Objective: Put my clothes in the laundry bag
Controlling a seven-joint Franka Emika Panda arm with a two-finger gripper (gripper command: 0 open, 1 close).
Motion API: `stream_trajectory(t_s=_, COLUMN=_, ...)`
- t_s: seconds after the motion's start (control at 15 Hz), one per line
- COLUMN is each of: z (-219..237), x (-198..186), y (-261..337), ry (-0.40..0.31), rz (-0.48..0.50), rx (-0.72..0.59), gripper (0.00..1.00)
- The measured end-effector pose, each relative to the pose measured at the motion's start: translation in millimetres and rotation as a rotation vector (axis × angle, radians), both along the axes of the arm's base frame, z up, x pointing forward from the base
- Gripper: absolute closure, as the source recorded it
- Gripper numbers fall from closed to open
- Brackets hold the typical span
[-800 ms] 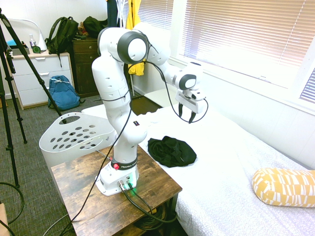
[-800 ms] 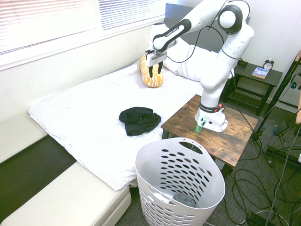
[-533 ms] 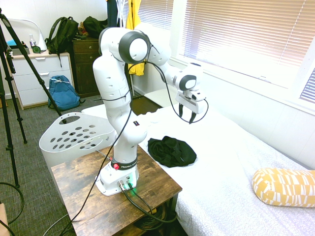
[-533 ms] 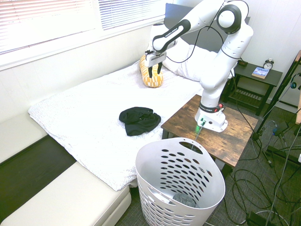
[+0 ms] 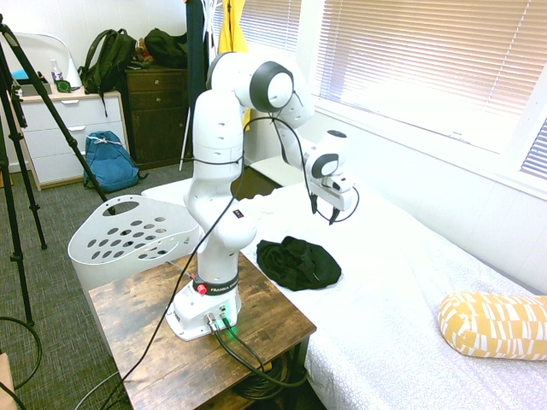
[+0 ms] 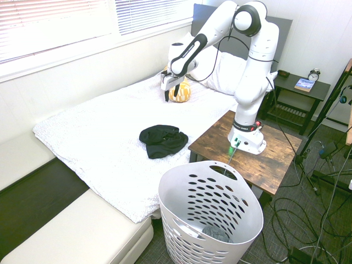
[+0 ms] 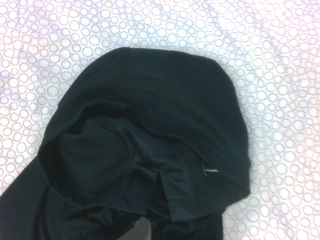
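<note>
The clothes (image 5: 299,263) (image 6: 163,140), a crumpled black garment, lie on the white bed (image 5: 402,282) near its edge by the wooden side table. In the wrist view the black clothes (image 7: 150,150) fill most of the picture against the circle-patterned cover. My gripper (image 5: 324,211) (image 6: 166,97) hangs open and empty above the bed, higher than the clothes and a little beyond them toward the window. The laundry bag (image 5: 132,235) (image 6: 212,214), a white hamper with oval holes, stands on the floor beside the table, with something grey at its bottom.
The wooden side table (image 5: 273,329) (image 6: 275,159) bears the arm's base, between bed and hamper. A yellow patterned pillow (image 5: 496,325) (image 6: 181,91) and a white pillow (image 6: 225,69) lie at the bed's head. A blue backpack (image 5: 109,161) sits by the dresser. A low bench (image 6: 71,236) runs along the bed's foot.
The arm has swung its elbow toward the window. The gripper has dropped lower and come closer to the black clothes. The clothes and the hamper have not moved.
</note>
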State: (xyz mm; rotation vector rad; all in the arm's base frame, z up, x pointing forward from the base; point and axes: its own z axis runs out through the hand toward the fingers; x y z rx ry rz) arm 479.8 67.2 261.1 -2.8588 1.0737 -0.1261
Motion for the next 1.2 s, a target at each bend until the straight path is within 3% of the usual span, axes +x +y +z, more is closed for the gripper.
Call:
stream_trajectory(t_s=0.27, z=-94, x=12, y=48, ry=0.023, rz=0.082, rx=0.006, gripper=0.00)
stream_trajectory(t_s=0.33, z=-114, x=12, y=53, ry=0.024, rz=0.092, rx=0.005, gripper=1.00)
stream_trajectory(t_s=0.8, z=-240, x=-6, y=58, ry=0.024, rz=0.168, rx=-0.018, gripper=1.00)
stream_trajectory(t_s=1.2, z=-263, x=-9, y=48, ry=0.028, rz=0.194, rx=-0.025, gripper=1.00)
